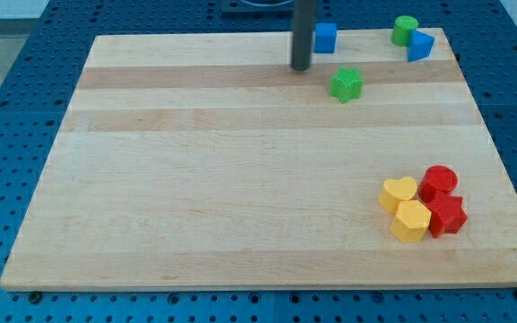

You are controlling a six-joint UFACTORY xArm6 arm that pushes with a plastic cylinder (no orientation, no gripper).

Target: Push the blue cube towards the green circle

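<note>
The wooden board (240, 179) fills most of the view, and every block sits toward its right side. The largest group is a cluster near the board's lower right corner: a yellow heart (398, 193) and a yellow hexagon-like block (411, 221) touching a red cylinder (439, 182) and a red star-like block (447, 216).

Taking the blue cube (326, 38) as landmark: it sits at the board's top edge, with my tip (301, 66) just to its left and slightly below, close but whether touching I cannot tell. There is no pincer on this rig, only the dark rod, so nothing is spread or pinched. A green star-like block (346, 84) lies below and to the right of the cube. The green circle (406, 30) stands well apart to the cube's right, along the same top edge, with a blue triangular block (420, 46) touching it.

By my judgement the task is barely begun: the whole gap between cube and circle remains, though the tip sits on the correct side for a rightward push.
</note>
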